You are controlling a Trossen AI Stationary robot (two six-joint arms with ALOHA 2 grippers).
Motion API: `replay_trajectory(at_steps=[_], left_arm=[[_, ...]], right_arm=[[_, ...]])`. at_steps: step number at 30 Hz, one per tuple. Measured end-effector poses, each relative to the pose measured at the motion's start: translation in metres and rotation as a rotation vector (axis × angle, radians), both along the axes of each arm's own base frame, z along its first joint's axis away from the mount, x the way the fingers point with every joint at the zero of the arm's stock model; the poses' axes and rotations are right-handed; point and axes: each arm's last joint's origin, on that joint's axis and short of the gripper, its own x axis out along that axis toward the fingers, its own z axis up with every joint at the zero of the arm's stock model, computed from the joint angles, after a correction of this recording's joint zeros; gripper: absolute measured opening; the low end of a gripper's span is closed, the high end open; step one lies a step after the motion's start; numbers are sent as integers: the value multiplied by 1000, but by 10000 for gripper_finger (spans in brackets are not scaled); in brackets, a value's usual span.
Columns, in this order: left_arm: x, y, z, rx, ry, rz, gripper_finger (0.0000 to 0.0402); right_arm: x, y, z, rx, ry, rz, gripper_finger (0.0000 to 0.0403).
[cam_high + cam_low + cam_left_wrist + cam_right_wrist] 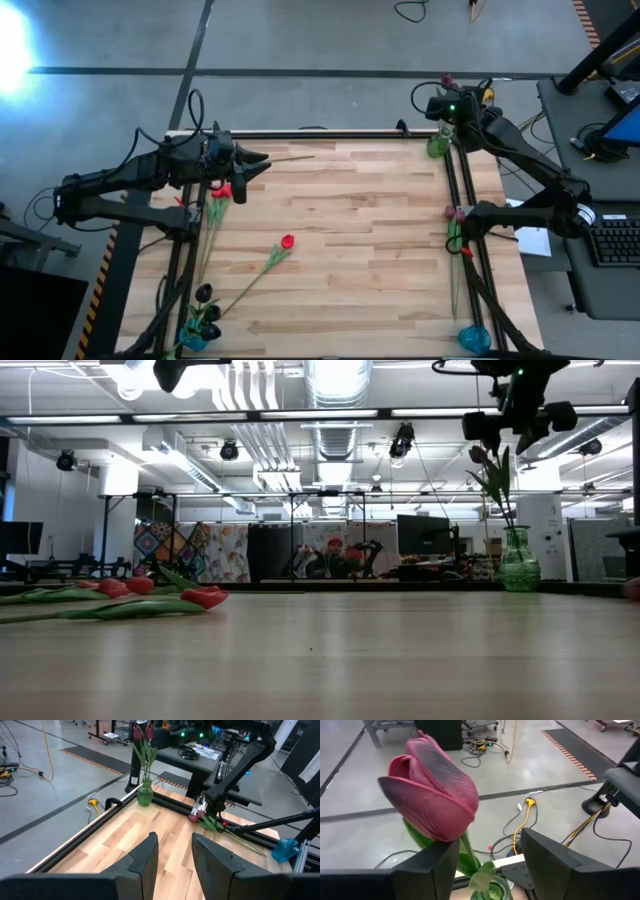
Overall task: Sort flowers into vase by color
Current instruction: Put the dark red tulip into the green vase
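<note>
A green glass vase [438, 146] stands at the table's far right corner, with maroon tulips [142, 732] upright in it. My right gripper [490, 845] hovers open just above it [519, 565]; one maroon head [430, 790] rises beside one finger. My left gripper [175, 842] is open and holds nothing, above the far left part of the table [262, 163]. Red tulips [222, 190] [288, 241] lie flat on the left half. More maroon tulips [455, 213] lie at the right edge. Near-black tulips [205, 295] stand in a blue vase [196, 335] at the near left corner. My right gripper stands open from above around the stem [468, 851] of a maroon tulip that stands in the green vase. The stem runs close along one finger [442, 865]; whether that finger touches it, I cannot tell.
A second blue vase [474, 340] stands at the near right corner. Black rails [460, 190] frame the table's edges. The middle of the wooden top [370, 230] is bare. Cables and desks lie beyond the far and right edges.
</note>
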Motion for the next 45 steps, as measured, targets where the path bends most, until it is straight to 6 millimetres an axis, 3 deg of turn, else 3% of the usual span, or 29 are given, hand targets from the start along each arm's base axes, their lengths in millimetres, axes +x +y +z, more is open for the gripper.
replay_trajectory(at_steps=[8,19,22,29,37,45], left_arm=[[-3,0,-1,-2,13,0,107],[-8,-1,-1,-8,19,-8,107],[-11,-2,-2,-16,33,-7,107],[-23,-4,3,-21,-3,-5,107],[-22,-4,4,102,30,-37,107],[-18,-7,-14,56,77,-175,107]], right_arm=[[-2,5,11,86,17,67,220],[-1,2,-5,313,89,66,211],[-5,8,-2,402,109,90,204],[-19,40,3,784,-1,227,192],[2,58,-34,1060,-190,319,174],[39,99,-83,1240,-139,305,153]])
